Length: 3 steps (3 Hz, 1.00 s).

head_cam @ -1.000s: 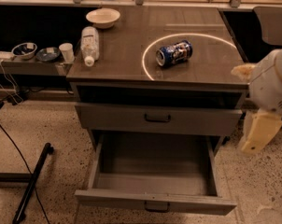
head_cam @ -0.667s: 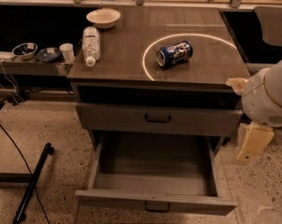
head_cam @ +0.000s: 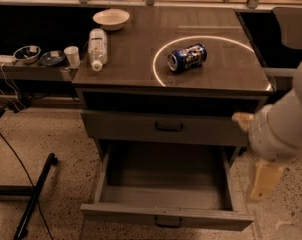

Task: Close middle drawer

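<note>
The middle drawer is pulled far out at the bottom of the grey cabinet. Its slim front with a small dark pull faces me and its bare grey box is empty. Above it, another drawer front with a like handle stands slightly out under a dark gap. My gripper hangs from the bulky white arm at the cabinet's right side. It is level with the open drawer's right wall, outside it and not touching it.
On the cabinet top lie a blue can inside a lit white ring, a plastic bottle and a white bowl. A side shelf at left holds small bowls and a cup. A black stand leg and cables lie on the floor.
My arm and gripper have come down and a little left, closer to the right side of the open drawer. The drawers have not moved.
</note>
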### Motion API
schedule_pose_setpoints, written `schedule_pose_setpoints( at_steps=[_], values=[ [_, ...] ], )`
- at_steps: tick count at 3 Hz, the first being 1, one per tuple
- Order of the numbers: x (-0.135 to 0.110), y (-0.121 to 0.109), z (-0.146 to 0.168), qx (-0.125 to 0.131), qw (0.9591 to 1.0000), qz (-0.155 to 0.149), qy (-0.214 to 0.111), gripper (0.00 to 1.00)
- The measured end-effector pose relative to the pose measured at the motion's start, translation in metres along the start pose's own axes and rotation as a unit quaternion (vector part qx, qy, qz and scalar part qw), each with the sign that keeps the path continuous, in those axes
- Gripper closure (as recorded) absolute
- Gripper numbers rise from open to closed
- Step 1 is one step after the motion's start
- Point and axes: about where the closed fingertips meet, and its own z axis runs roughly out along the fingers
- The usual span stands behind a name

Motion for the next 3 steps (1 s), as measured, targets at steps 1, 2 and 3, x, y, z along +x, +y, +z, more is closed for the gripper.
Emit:
schedule_pose_setpoints(
  at_steps=[1,2,3],
  values=[
    [0.025,0.05,0.065,-0.035,0.9989,-0.03,-0.009,0.0],
    [0.033,0.071,0.089,-0.053,0.9959,-0.056,-0.047,0.0],
    [0.031,0.072,0.088,-0.052,0.9936,-0.086,-0.052,0.0]
  ],
)
